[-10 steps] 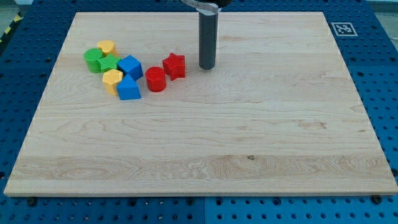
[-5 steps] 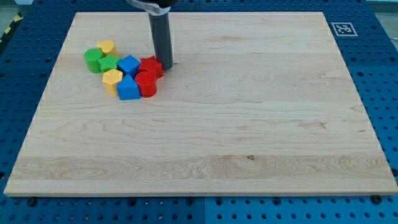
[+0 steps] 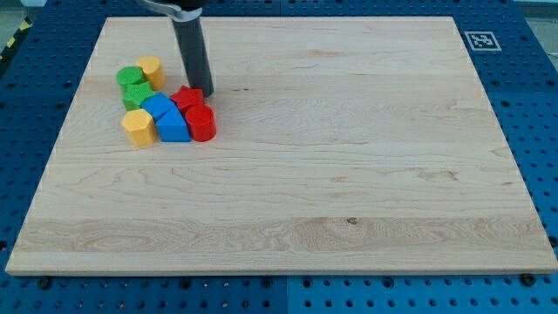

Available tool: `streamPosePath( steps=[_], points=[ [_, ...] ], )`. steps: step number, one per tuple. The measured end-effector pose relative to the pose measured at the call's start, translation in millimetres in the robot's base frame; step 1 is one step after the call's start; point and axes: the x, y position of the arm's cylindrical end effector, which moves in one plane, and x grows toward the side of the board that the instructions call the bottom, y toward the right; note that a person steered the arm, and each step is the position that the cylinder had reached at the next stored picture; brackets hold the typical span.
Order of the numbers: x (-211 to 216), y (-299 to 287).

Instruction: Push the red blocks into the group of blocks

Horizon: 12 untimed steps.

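Observation:
The red star block (image 3: 186, 98) and the red cylinder (image 3: 201, 124) sit pressed against the cluster at the board's upper left. The cluster holds two blue blocks (image 3: 159, 108) (image 3: 173, 127), two green blocks (image 3: 130, 78) (image 3: 136, 94) and two yellow blocks (image 3: 150, 69) (image 3: 138, 126). My tip (image 3: 200, 91) stands just above and to the right of the red star, touching or nearly touching it. The red cylinder touches the lower blue block's right side.
The wooden board (image 3: 349, 174) lies on a blue pegboard table (image 3: 17, 105). A fiducial marker (image 3: 481, 40) sits off the board's top right corner.
My tip swept left from the view's middle, pushing the red star and cylinder into the cluster. The blue blocks and lower yellow block shifted left.

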Motion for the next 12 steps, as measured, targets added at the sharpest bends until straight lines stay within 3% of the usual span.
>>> streamPosePath(
  steps=[3,6,12],
  points=[
    [-14.3,7.8],
    [50.1,29.5],
    [109.9,61.4]
  ],
)
